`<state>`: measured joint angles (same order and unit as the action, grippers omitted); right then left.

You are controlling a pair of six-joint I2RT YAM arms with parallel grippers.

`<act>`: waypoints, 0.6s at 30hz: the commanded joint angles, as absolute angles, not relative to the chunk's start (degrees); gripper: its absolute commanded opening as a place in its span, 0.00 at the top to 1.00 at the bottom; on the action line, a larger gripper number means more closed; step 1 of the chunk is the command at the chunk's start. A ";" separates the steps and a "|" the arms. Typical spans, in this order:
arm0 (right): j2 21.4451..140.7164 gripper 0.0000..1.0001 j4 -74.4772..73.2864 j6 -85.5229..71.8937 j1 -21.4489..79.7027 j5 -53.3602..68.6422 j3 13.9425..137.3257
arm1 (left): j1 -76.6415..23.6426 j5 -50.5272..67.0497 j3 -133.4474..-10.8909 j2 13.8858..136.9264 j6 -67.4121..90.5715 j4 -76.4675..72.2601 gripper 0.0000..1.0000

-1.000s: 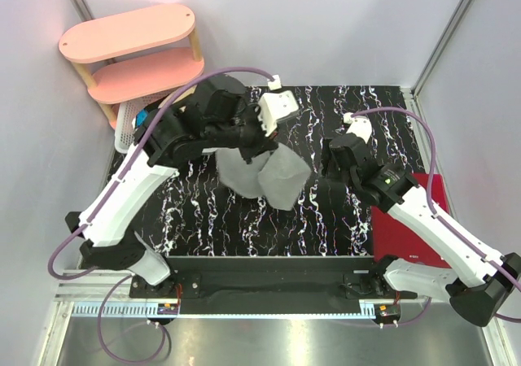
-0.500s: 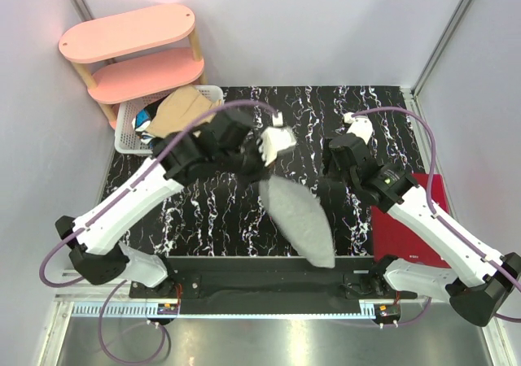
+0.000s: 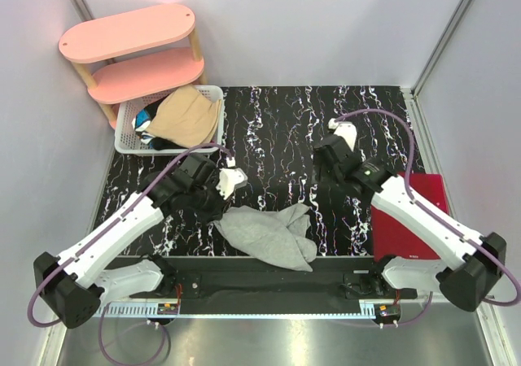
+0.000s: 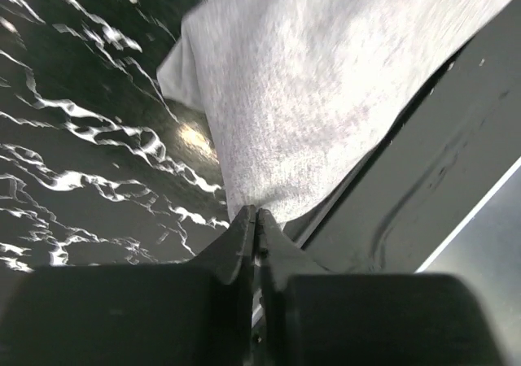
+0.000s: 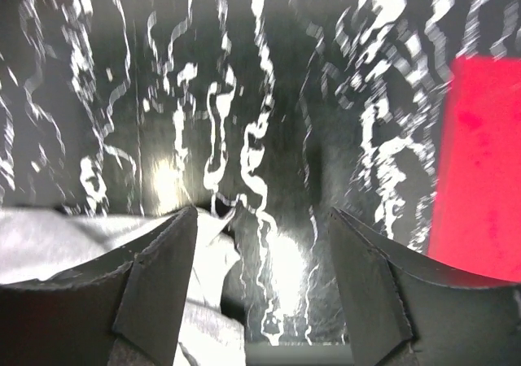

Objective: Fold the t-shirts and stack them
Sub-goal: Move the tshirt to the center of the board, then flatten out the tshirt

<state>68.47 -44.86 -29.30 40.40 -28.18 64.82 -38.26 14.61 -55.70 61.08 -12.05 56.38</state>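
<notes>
A light heather grey t-shirt [image 3: 269,232] lies crumpled on the black marbled table [image 3: 277,130] by its front edge. My left gripper [image 3: 215,210] is low at the shirt's left corner. In the left wrist view the gripper [image 4: 257,213] is shut, pinching the hem of the grey t-shirt [image 4: 326,81]. My right gripper [image 3: 324,164] hovers open and empty over the table, behind and to the right of the shirt. In the right wrist view the gripper [image 5: 260,244] shows bare table between its fingers, with grey fabric [image 5: 73,236] at lower left. A tan-beige t-shirt [image 3: 186,114] and dark and blue ones [image 3: 145,122] lie in the basket.
A white lattice basket [image 3: 124,132] stands at the table's back left, under a pink two-tier shelf [image 3: 130,32]. A red flat board [image 3: 411,220] lies at the right edge and shows in the right wrist view [image 5: 480,154]. A black rail [image 3: 269,281] runs along the front.
My left gripper has swung the grey shirt from mid-air near the basket down and toward the front, and the shirt now lies on the table. The right gripper sank slightly.
</notes>
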 commanded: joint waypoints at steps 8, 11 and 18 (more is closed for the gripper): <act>79.90 0.22 -45.44 -33.39 40.69 -4.66 56.61 | -35.77 17.06 -65.04 62.05 -11.07 54.14 0.69; 78.84 0.25 -44.48 -34.89 40.69 -3.08 52.74 | -35.25 16.87 -64.52 62.05 -10.90 53.97 0.69; 80.24 0.27 -36.84 -37.18 40.61 2.63 47.55 | -35.07 15.56 -61.17 64.86 -10.90 50.89 0.70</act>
